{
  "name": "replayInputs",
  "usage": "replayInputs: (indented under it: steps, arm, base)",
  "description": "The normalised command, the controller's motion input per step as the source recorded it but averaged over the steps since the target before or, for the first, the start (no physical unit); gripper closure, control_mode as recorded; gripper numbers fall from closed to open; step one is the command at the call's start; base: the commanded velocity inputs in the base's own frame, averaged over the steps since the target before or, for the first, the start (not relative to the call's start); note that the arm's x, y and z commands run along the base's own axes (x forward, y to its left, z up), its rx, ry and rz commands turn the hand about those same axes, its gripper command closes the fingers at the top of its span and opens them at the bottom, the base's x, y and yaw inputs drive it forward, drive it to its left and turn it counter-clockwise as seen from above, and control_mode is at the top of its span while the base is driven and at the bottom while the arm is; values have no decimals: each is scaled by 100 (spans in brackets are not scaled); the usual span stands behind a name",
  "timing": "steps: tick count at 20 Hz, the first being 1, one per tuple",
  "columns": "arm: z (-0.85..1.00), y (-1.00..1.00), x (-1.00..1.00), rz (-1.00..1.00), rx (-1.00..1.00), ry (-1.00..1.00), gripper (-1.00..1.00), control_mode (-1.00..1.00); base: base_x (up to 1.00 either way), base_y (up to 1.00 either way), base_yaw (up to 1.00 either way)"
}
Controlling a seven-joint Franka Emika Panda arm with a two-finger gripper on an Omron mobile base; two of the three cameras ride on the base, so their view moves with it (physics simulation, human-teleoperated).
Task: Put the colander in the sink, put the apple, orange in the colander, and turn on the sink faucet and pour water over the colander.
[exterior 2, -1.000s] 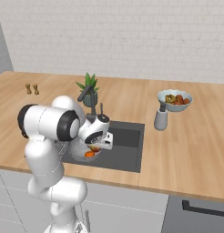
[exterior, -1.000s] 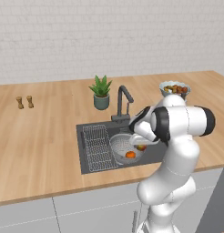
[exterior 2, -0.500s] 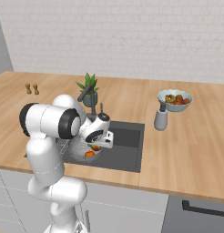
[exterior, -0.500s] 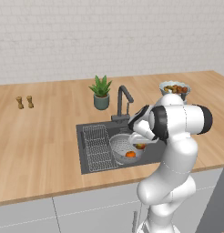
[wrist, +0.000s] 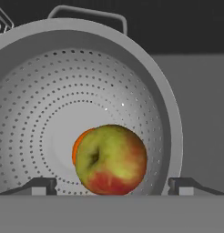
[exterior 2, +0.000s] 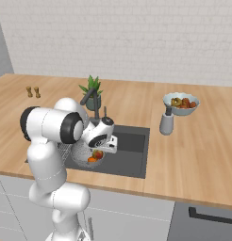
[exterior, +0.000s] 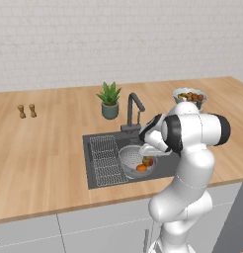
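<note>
- While the apple [wrist: 111, 159] lies in the colander [wrist: 63, 77], it sits between the spread tips of the pincer [wrist: 113, 185], neither tip touching it.
- Behind it, the orange [wrist: 78, 144] peeks out, touching.
- That colander sits in the sink [exterior: 96, 173], near the sink faucet [exterior: 134, 109], set into the wooden surface [exterior: 39, 148].

**Colander and fruit in the sink**

Perforated silvery colander [wrist: 145, 100] sits upright in the dark grey sink [exterior: 96, 175], beside its ribbed drainboard. Red-and-yellow-green apple [wrist: 111, 159] lies inside, partly covering the orange [wrist: 78, 144]. Gooseneck sink faucet [exterior: 133, 111] stands behind the basin.
</note>
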Motion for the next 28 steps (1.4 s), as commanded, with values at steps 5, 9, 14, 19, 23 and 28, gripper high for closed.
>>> replayInputs:
  steps: [5,9,14,19,23,28]
  arm:
    - [0,0,0,0,0,0,-100,-100]
    - [28,-18,0,0,0,-1,-100,-100]
    - [49,-36,0,0,1,-8,-100,-100]
    - [42,-1,0,0,0,-27,-100,-100]
    - [39,0,1,0,2,-36,-100,-100]
    - [16,0,11,0,3,-32,-100,-100]
  base:
    - [0,0,0]
    - [0,0,0]
    - [0,0,0]
    - [0,0,0]
    - [0,0,0]
    - [0,0,0]
